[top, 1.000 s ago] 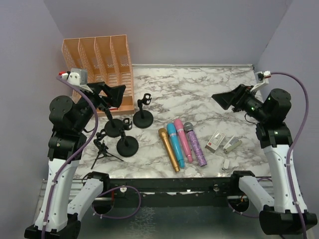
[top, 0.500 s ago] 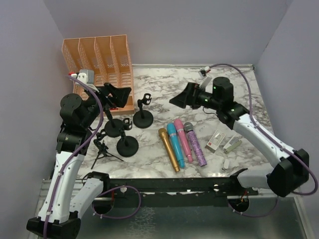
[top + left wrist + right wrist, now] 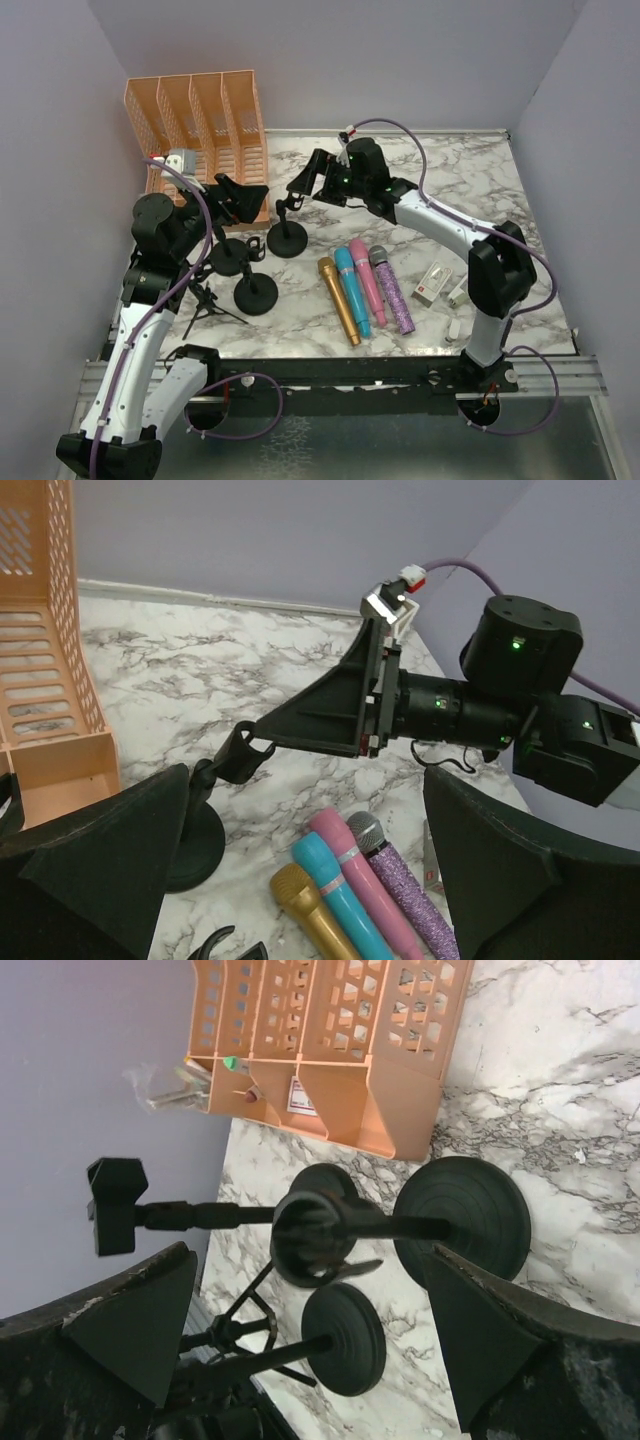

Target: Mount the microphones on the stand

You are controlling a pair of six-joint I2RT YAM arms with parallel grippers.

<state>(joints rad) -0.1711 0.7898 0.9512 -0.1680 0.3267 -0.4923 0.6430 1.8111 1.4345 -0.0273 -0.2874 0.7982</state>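
While 4 microphones (image 3: 365, 290) lie near the front edge (image 3: 300, 352), bare marble (image 3: 470, 160) spreads behind.

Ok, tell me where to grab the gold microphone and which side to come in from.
Take the gold microphone by its straight handle, probably toward the tail, coming down from above. It lies flat, left-most of the row, with its left flank free. The cyan microphone lies close along its right, so that finger has little room.

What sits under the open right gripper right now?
The clip of a black round-based microphone stand, framed between the right gripper's open fingers. The white marble table straight beneath the clip is hidden by it.
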